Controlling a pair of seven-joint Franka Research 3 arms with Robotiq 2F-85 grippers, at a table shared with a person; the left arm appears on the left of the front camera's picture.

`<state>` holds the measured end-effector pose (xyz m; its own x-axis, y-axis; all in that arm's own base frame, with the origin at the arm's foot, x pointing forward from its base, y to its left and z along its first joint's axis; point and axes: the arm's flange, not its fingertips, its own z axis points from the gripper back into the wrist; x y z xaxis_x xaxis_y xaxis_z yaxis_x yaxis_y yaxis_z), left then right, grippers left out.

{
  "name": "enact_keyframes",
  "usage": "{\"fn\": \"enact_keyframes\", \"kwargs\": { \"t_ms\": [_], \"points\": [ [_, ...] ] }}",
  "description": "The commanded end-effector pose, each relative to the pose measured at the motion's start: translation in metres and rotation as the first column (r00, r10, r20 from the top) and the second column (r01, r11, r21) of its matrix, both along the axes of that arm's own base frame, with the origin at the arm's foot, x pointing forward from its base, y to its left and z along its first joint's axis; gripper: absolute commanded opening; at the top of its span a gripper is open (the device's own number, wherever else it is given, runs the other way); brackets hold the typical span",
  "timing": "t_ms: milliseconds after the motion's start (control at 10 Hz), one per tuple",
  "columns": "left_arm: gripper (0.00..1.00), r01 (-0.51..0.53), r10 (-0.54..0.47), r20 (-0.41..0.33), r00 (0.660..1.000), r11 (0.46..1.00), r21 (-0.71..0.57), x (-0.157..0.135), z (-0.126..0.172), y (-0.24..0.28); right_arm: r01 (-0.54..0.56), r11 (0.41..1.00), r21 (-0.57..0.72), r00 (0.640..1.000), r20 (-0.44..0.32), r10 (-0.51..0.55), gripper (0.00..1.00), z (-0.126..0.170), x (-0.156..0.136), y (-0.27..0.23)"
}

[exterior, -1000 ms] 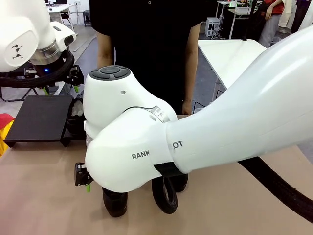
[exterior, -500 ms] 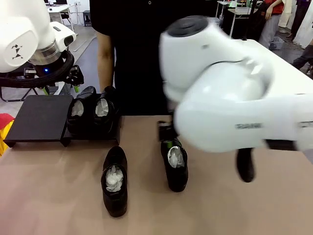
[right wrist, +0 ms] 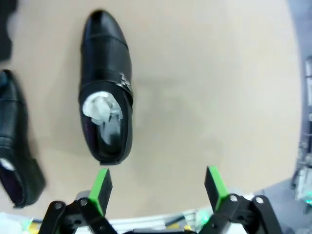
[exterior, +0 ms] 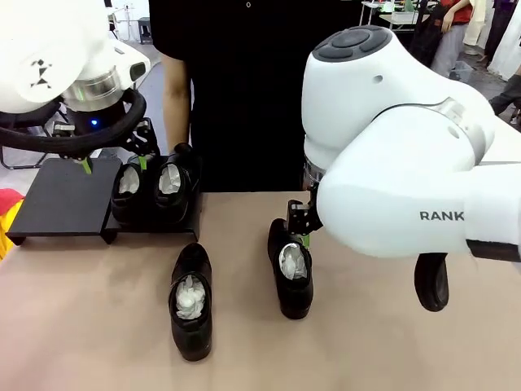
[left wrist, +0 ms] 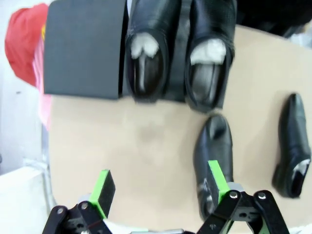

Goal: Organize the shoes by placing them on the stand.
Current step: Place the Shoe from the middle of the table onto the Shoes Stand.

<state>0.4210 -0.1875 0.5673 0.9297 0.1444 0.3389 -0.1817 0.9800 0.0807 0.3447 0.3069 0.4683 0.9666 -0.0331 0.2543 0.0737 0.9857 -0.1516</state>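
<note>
Two black shoes (exterior: 130,189) (exterior: 171,183) stand side by side on the right panel of the black stand (exterior: 61,199). My left gripper (exterior: 114,163) hangs open high up, short of them, holding nothing. In the left wrist view the pair (left wrist: 146,53) (left wrist: 209,58) lies ahead of the open left gripper (left wrist: 161,187). Two more shoes rest on the table, one at front left (exterior: 191,301) and one at centre (exterior: 291,277). Over the centre shoe's heel hovers my right gripper (exterior: 299,232). The right wrist view shows that shoe (right wrist: 105,117) ahead of the open, empty right gripper (right wrist: 157,187).
A person in a black shirt (exterior: 244,81) stands at the far edge, one arm (exterior: 175,106) hanging down by the shoes on the stand. The stand's left panel (left wrist: 83,48) is bare. A red object (exterior: 6,204) lies at the left edge. My bulky right arm (exterior: 407,163) fills the right side.
My right arm has swung from the front left across to the right, uncovering the shoes; its gripper now sits over the centre shoe. My left arm has shifted slightly right.
</note>
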Motion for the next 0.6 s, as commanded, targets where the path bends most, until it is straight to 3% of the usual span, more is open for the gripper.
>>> {"fn": "enact_keyframes", "kwargs": {
  "t_ms": [0,200,300,400,500],
  "points": [
    [0.97,-0.024,0.021,-0.105,0.994,0.999,-0.03,-0.024,0.008,-0.014,-0.01,0.997,-0.082,1.0,-0.012,0.009,1.0,0.012,0.016,-0.01],
    [0.97,-0.125,0.115,-0.172,0.978,0.991,-0.05,-0.018,0.0,0.005,0.173,0.98,-0.101,0.985,-0.003,-0.175,1.0,0.034,0.034,-0.089],
    [0.97,-0.017,0.015,-0.11,0.994,1.0,-0.016,-0.031,0.001,-0.02,0.264,0.963,-0.063,0.963,-0.035,-0.266,1.0,0.032,0.035,-0.122],
    [0.97,-0.017,0.015,-0.11,0.994,1.0,-0.016,-0.031,0.001,-0.02,0.343,0.938,-0.051,0.934,-0.09,-0.346,1.0,0.024,0.035,-0.141],
    [0.97,-0.057,0.052,-0.154,0.987,0.998,-0.023,-0.03,-0.003,-0.012,0.188,0.979,-0.081,0.982,-0.019,-0.19,1.0,0.029,0.035,-0.095]
  ]
}}
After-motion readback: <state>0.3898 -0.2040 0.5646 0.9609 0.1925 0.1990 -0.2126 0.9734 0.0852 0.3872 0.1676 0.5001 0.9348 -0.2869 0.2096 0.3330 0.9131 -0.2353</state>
